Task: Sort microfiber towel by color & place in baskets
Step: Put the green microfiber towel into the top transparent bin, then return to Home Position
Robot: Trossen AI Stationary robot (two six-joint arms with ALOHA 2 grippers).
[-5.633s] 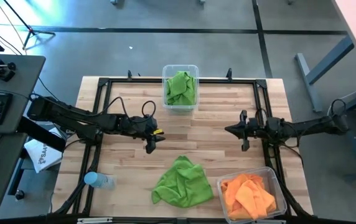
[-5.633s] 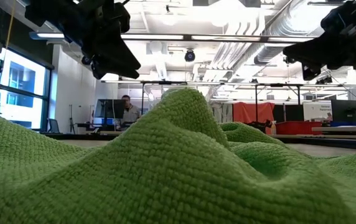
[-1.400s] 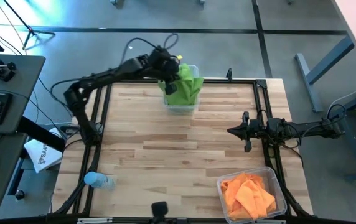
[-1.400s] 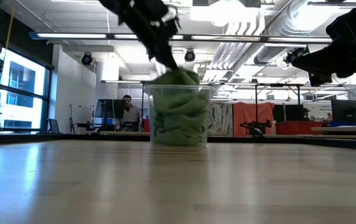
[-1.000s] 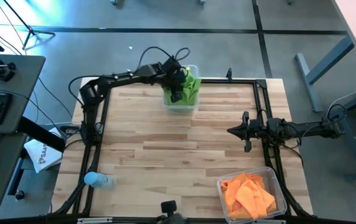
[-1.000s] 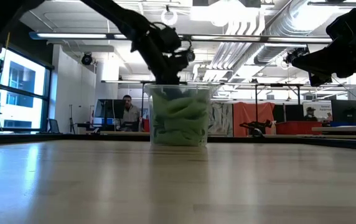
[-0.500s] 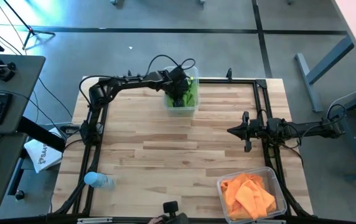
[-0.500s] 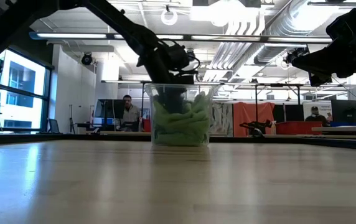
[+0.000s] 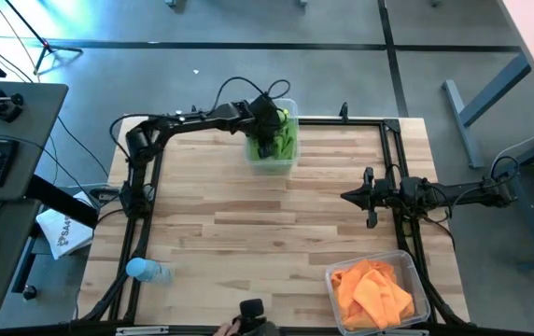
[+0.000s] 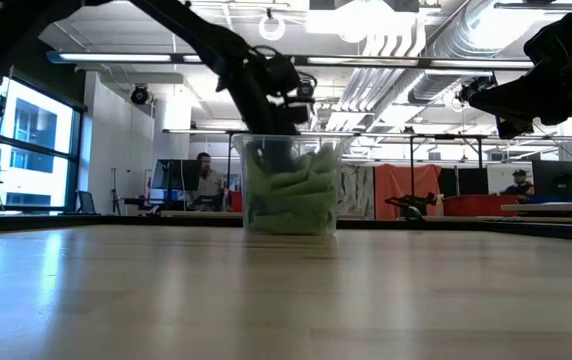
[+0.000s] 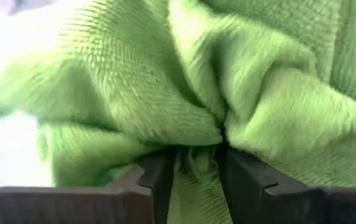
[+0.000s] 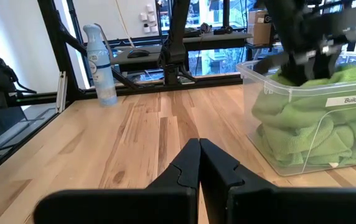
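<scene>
Since a moment ago the left hand (image 9: 270, 142) has lifted slightly inside the far basket (image 9: 288, 105), and its fingers (image 11: 159, 177) have parted a little, with a fold of green towel (image 11: 240, 93) between them. That clear basket holds only green towels (image 10: 288, 195). On the right, the right hand (image 9: 368, 196) hovers closed above the table (image 9: 248, 233). The near-right basket (image 9: 416, 289) holds orange towels (image 9: 372, 291).

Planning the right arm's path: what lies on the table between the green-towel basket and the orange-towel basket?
Only bare wooden table, as the high view shows, between the green-towel basket and the orange-towel basket.
</scene>
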